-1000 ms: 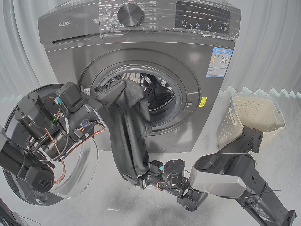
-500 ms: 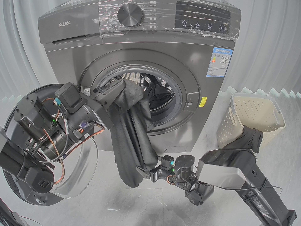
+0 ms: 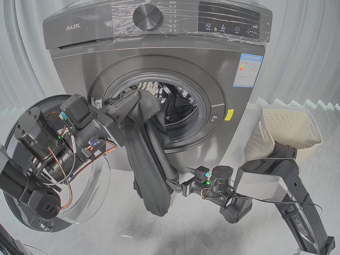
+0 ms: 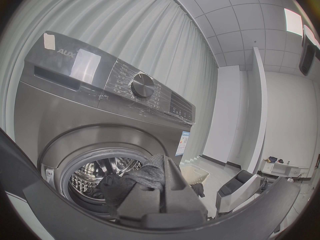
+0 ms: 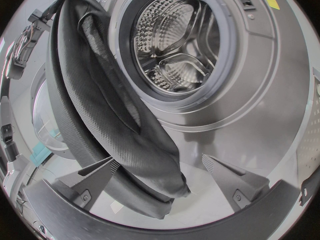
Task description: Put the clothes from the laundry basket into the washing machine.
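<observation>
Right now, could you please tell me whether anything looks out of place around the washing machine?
Yes: the dark garment pinched by the left gripper at the drum mouth hangs mostly outside, drooping down the washing machine front towards the floor. A second garment spills over the laundry basket rim.

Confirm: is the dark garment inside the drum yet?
Mostly out: the garment hangs outside below the opening, its top held by the left gripper.
</observation>
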Tool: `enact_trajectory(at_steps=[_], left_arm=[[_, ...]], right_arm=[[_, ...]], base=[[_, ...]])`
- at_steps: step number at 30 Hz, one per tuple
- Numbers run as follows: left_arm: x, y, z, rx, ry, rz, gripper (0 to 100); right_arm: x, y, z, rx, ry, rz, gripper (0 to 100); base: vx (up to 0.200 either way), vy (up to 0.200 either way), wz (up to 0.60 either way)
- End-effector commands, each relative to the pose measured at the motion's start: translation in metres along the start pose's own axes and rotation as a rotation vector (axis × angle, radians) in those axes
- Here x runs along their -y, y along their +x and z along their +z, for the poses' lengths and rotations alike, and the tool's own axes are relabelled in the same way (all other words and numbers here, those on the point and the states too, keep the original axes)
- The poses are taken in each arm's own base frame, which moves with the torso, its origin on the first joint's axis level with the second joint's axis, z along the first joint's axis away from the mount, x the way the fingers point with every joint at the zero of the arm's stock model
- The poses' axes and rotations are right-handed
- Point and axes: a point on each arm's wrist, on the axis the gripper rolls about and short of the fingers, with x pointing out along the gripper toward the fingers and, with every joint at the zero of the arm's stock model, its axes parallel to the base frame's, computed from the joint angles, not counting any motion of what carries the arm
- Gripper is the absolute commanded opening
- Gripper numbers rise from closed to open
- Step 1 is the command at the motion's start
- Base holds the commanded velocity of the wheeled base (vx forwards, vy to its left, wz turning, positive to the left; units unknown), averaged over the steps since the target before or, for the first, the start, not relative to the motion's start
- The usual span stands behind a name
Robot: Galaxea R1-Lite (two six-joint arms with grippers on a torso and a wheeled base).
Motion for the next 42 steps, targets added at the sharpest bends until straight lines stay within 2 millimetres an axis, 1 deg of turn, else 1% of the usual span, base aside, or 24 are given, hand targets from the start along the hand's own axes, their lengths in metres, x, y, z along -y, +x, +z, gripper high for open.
enact_trajectory(at_steps=[1, 5, 9, 15, 24, 26, 29, 35, 39, 42], left_arm=[[0.000, -0.001, -0.001, -0.005, -0.002, -0.001, 0], [0.001, -0.001, -0.001, -0.006, -0.002, -0.002, 0], [0.001, -0.001, -0.001, -0.007, -0.003, -0.004, 0], [0.001, -0.001, -0.002, -0.008, -0.004, -0.005, 0], [0.001, -0.002, -0.002, -0.008, -0.002, -0.003, 0], [0.001, -0.002, -0.002, -0.008, -0.003, -0.003, 0], [0.001, -0.002, -0.002, -0.008, -0.002, -0.003, 0], [0.001, -0.001, -0.001, -0.007, -0.002, -0.004, 0], [0.000, -0.002, -0.001, -0.008, -0.001, -0.002, 0], [0.000, -0.002, -0.001, -0.007, -0.003, -0.002, 0]], right_arm=[[0.011, -0.002, 0.005, 0.010, 0.002, -0.021, 100], [0.016, -0.001, 0.006, 0.017, 0.002, -0.033, 100], [0.017, 0.004, 0.010, 0.038, -0.002, -0.036, 100], [0.015, 0.007, 0.006, 0.021, -0.001, -0.034, 100], [-0.001, 0.010, -0.004, 0.006, -0.005, 0.007, 100], [-0.011, 0.009, -0.007, 0.000, -0.009, 0.034, 100], [-0.016, 0.008, -0.009, -0.008, -0.009, 0.045, 100], [-0.016, 0.007, -0.015, -0.017, -0.008, 0.046, 100], [-0.015, 0.007, -0.022, -0.022, -0.007, 0.051, 100], [-0.016, 0.002, -0.030, -0.048, -0.004, 0.060, 100]], base=[[0.000, 0.000, 0.00], [0.000, 0.000, 0.00], [0.000, 0.000, 0.00], [0.000, 0.000, 0.00], [0.000, 0.000, 0.00], [0.000, 0.000, 0.00], [0.000, 0.000, 0.00], [0.000, 0.000, 0.00], [0.000, 0.000, 0.00], [0.000, 0.000, 0.00]])
